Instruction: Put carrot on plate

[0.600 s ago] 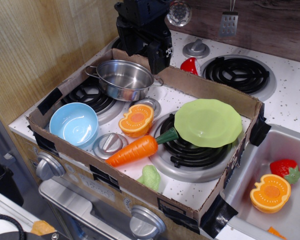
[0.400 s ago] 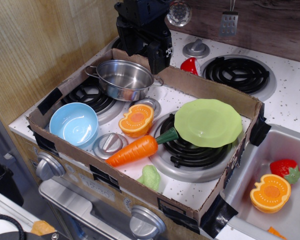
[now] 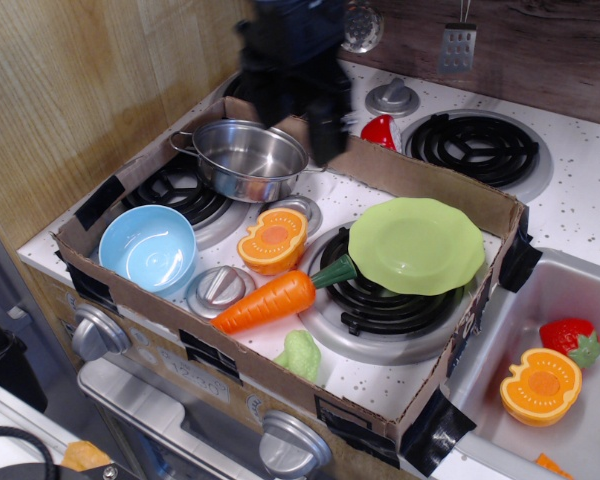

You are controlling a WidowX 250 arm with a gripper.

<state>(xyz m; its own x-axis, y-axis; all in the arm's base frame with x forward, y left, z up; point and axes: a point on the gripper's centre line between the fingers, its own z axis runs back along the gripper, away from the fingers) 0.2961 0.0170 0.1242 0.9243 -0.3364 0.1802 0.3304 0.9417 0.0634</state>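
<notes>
The orange carrot with its dark green stem tip lies at a slant in the cardboard tray, its stem touching the rim of the lime-green plate. The plate rests on the right front burner. My gripper is dark and motion-blurred at the back of the tray, above the far cardboard wall and next to the steel pot. Its fingers stand apart with nothing between them. It is far from the carrot.
A light blue bowl sits at the left. An orange pumpkin half and a green toy lie near the carrot. The cardboard tray wall rings the stove. The sink at right holds a strawberry and another pumpkin half.
The gripper has shifted slightly right and toward the front and is now blurred by motion. The carrot, plate and other objects have not moved.
</notes>
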